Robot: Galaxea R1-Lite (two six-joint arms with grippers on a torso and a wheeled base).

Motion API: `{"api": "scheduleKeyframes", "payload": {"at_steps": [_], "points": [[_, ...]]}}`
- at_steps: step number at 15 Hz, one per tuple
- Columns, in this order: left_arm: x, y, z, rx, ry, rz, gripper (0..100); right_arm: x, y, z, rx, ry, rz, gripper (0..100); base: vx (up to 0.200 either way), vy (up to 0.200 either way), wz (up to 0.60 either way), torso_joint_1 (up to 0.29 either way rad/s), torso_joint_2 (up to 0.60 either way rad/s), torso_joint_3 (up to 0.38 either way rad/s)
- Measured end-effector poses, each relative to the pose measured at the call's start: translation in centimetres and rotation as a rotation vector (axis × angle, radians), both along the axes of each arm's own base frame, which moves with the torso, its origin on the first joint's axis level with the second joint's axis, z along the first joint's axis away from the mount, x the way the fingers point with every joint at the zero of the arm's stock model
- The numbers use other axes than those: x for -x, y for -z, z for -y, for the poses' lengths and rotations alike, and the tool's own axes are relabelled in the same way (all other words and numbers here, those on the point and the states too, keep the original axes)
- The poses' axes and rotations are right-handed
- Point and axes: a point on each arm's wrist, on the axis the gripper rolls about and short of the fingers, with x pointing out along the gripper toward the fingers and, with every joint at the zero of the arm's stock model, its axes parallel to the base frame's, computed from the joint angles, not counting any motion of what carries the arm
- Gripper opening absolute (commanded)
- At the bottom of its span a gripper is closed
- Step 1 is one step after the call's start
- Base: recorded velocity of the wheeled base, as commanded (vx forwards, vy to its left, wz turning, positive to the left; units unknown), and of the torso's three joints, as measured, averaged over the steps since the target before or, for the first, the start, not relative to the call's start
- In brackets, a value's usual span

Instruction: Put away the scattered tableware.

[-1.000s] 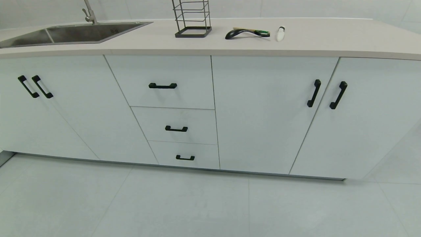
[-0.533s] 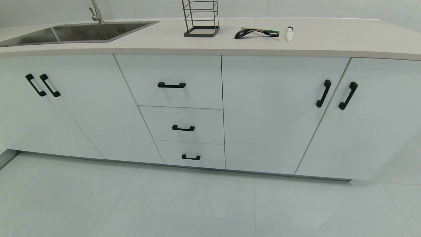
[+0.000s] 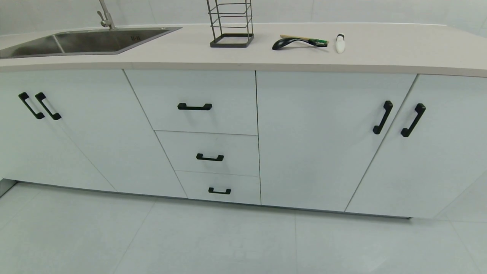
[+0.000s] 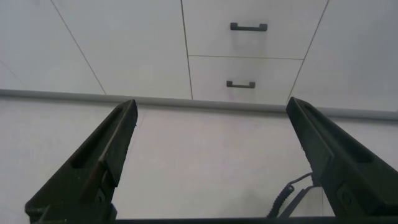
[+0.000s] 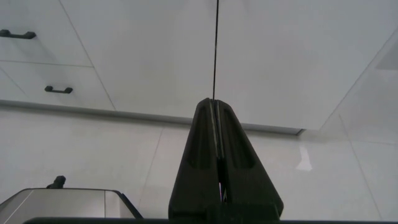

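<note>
On the beige countertop (image 3: 380, 57) lie a black spoon (image 3: 289, 43), a pair of wooden chopsticks with a green band (image 3: 306, 39) and a small white utensil (image 3: 339, 43), all close together right of a black wire rack (image 3: 229, 23). My left gripper (image 4: 211, 109) hangs low over the floor with its fingers (image 4: 102, 165) spread wide and nothing between them, facing the lower drawers. My right gripper (image 5: 216, 106) is shut with nothing in it, also low, facing the cabinet doors.
A steel sink (image 3: 80, 40) with a tap (image 3: 104, 15) is set in the counter's left end. Below are white cabinet doors and three drawers with black handles (image 3: 194, 107). Grey tiled floor (image 3: 228, 239) lies open in front of the cabinets.
The whole head view has shifted: the counter and cabinets sit slightly lower and larger in the picture than a second ago, so the camera moved. The tableware lies as before.
</note>
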Motion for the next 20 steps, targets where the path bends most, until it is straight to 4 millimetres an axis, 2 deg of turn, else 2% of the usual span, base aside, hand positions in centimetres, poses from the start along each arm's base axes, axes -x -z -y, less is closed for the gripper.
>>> {"api": "scheduleKeyframes", "payload": {"at_steps": [4,12,15,20], "points": [[0.0,0.0,0.0,0.067,-0.001,0.002,100,0.0,0.0,0.0,0.0,-0.001,0.0,0,0.0,0.0,0.0,0.0,0.0,0.0],[0.0,-0.02,-0.01,0.068,-0.002,0.004,100,0.0,0.0,0.0,0.001,-0.001,0.0,0,0.0,0.0,0.0,0.0,0.0,0.0],[0.0,-0.02,0.0,0.07,-0.002,0.004,100,0.0,0.0,0.0,0.0,-0.001,0.0,0,0.2,0.0,0.0,-0.001,0.0,-0.002],[0.0,-0.04,0.0,0.072,-0.002,0.005,100,0.0,0.0,0.0,0.0,-0.001,0.0,0,0.0,0.0,0.0,0.0,0.0,0.0]]}}
